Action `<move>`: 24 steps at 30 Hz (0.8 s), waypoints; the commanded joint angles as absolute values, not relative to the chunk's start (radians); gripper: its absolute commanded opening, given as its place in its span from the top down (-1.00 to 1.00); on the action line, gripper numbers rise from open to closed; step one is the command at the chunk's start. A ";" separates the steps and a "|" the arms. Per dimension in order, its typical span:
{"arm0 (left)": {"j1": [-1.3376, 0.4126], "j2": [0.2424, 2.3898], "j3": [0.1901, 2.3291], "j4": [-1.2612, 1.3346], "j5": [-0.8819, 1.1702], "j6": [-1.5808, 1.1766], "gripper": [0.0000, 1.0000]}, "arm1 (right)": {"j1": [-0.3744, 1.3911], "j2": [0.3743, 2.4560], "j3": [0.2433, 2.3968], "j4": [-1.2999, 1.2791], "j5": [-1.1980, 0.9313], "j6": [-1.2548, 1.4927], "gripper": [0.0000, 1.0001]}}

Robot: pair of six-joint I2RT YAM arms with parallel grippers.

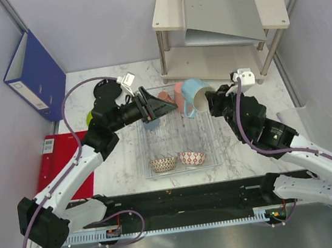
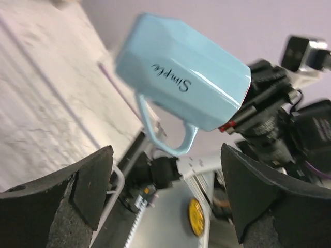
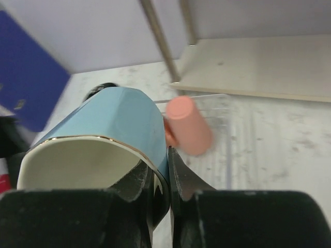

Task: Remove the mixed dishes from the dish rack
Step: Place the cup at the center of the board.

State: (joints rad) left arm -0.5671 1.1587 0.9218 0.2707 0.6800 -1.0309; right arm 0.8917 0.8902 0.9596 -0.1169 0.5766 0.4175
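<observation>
Light-blue glazed mug hangs tilted over one o'clock of the see-through wire dish rack, its rim pinched in the right gripper. Left gripper stands wide at eleven o'clock.

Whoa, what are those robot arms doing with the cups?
They're emptying a dish rack. The right gripper is pinching a light-blue mug by its rim and holding it up above the rack. The left gripper is open with nothing in it. Two patterned bowls and two pink cups sit in the rack.
</observation>
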 commanded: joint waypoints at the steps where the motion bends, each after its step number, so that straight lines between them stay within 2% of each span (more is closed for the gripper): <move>1: -0.517 1.066 0.973 -0.104 0.349 -0.885 -0.84 | 0.841 1.006 1.167 -0.349 0.911 0.419 1.00; 5: -0.509 1.032 0.976 -0.236 0.223 -0.888 -0.87 | 0.666 1.104 1.224 -0.419 0.812 0.462 1.00; 6: -0.509 1.025 0.977 -0.265 0.219 -0.878 -0.93 | 0.622 1.123 1.230 -0.425 0.775 0.471 1.00; 10: -0.512 0.967 0.986 -0.314 0.163 -0.786 -0.99 | 0.314 1.254 1.246 -0.482 0.530 0.569 1.00; 15: -0.512 0.896 0.996 -0.342 0.101 -0.690 -0.99 | 0.201 1.377 1.264 -0.503 0.456 0.652 1.00; 19: -0.512 0.879 1.019 -0.385 0.084 -0.640 -0.99 | 0.085 1.533 1.302 -0.528 0.287 0.709 1.00; 24: -0.512 0.876 1.003 -0.423 0.086 -0.632 -0.99 | 0.064 1.653 1.364 -0.563 0.270 0.712 1.00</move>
